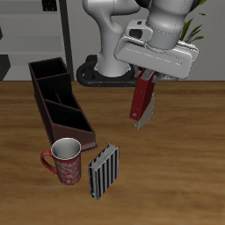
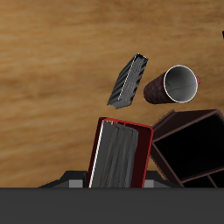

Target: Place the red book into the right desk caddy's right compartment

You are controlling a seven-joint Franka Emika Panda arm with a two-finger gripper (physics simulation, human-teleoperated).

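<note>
The fingers (image 1: 146,81) hold the red book (image 1: 141,98) by its upper end, hanging tilted above bare tabletop (image 1: 189,158). Open wood separates it from the right desk caddy (image 1: 54,98). Near the caddy's front-edge end stand a red mug (image 1: 66,161) and a striped book (image 1: 104,170).

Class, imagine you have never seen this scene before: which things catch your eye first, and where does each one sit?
First is the red book, held off the table in the tool, hanging nearly upright behind the striped book. Next is the long dark right desk caddy, running from the table's back toward the front. A red mug stands just past the caddy's front end, beside the striped book.
</note>
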